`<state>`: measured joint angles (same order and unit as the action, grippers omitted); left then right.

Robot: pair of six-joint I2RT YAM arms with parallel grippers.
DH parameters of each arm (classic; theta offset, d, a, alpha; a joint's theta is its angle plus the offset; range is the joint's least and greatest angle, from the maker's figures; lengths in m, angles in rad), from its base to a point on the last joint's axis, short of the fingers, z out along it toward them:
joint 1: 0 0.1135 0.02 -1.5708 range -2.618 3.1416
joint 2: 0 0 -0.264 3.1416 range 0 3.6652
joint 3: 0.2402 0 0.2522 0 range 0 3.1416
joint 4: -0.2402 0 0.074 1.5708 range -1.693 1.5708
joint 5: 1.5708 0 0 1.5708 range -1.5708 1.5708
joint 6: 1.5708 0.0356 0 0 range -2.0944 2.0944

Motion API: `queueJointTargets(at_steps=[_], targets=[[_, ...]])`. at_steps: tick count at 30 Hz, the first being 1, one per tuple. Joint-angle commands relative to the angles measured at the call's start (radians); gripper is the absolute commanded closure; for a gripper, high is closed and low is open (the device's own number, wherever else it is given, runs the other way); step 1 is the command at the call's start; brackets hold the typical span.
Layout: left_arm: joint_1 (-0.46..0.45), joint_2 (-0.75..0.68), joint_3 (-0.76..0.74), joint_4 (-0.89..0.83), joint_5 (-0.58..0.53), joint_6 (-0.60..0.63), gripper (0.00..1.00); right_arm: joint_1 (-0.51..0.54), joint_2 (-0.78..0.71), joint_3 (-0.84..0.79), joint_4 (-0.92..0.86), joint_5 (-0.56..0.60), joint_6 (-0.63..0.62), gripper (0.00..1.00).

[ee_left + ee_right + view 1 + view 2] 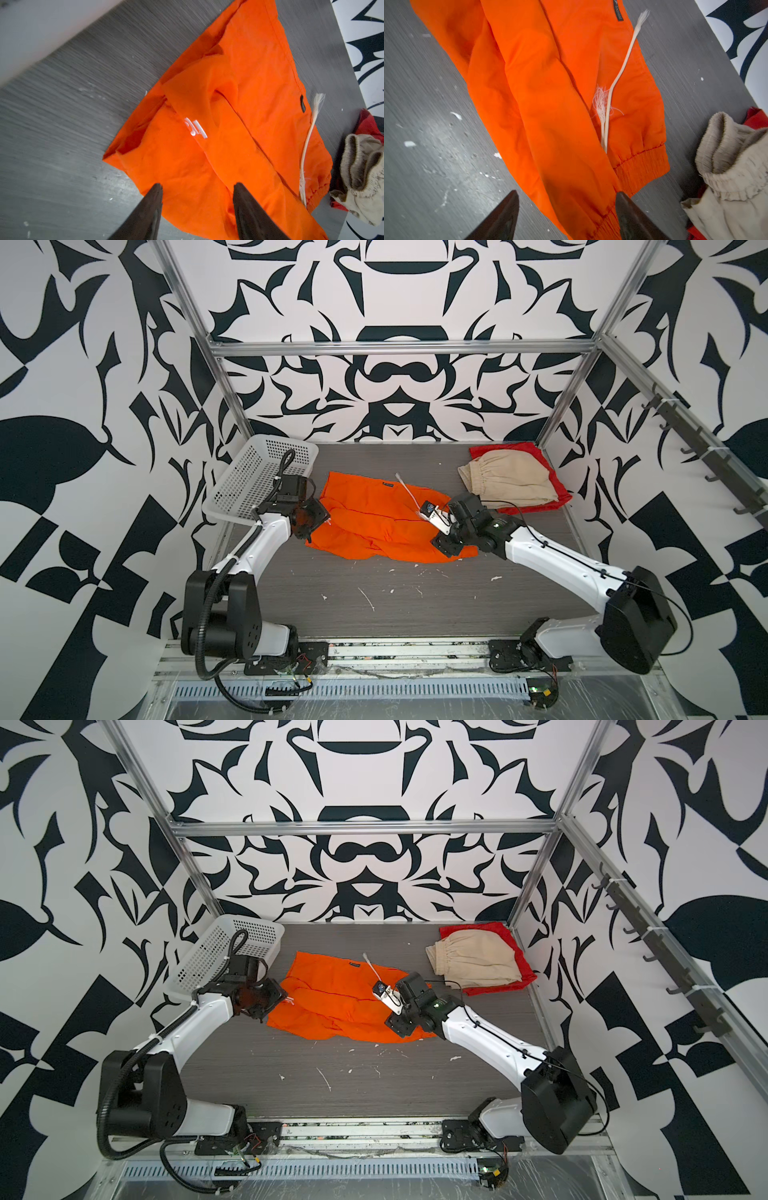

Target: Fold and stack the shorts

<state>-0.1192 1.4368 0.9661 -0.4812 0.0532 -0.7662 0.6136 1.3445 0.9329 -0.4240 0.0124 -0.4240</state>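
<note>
— Right wrist view first: how does the right pincer point(566, 194) stand?
— Spread wide. Its 2 tips sit either side of the gathered waistband corner of the orange shorts point(550, 104) and pinch nothing. The white drawstring point(618, 68) trails over the cloth beyond them.
— And the left pincer point(197, 187)?
— Spread too, over the opposite end of the same pair, on the side of the white logo point(195, 128). Cloth lies loose between the tips.
— Which way does the pair run?
— In both top views it lies mid-frame on the desk point(415, 605). Its long axis runs from centre-left down to centre-right, 1 arm at each end and the waistband on the right.
— Where is the stack?
— Upper right of the frame: beige shorts point(511, 481) on top of red shorts point(559, 489), near the waistband end but apart from it. The white basket point(257, 477) sits upper left.
— So which arm leads?
— My guess is 1 more fold along that axis, end to end. The right arm is nearer the stack, so carrying the pair up and right should suit it.
</note>
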Motion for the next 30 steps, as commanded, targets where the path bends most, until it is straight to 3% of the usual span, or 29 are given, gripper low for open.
queueJointTargets(at_steps=[1, 5, 20, 27, 30], targets=[[0.001, 0.081, 0.051, -0.055, -0.023, 0.04, 0.42, -0.045, -0.062, -0.008, -0.037, 0.056, -0.23, 0.21], [0.001, 0.179, 0.1, -0.025, -0.006, 0.047, 0.42, -0.11, -0.078, -0.025, -0.062, -0.007, -0.301, 0.21], [0.0, 0.359, 0.211, -0.001, 0.005, 0.05, 0.45, -0.117, 0.118, 0.026, -0.133, -0.052, -0.405, 0.23], [0.0, 0.412, 0.256, -0.016, 0.0, 0.053, 0.5, -0.121, 0.158, 0.062, -0.105, -0.041, -0.424, 0.45], [0.0, 0.415, 0.261, -0.028, -0.011, 0.056, 0.61, -0.129, 0.159, 0.073, -0.099, -0.065, -0.406, 0.58]])
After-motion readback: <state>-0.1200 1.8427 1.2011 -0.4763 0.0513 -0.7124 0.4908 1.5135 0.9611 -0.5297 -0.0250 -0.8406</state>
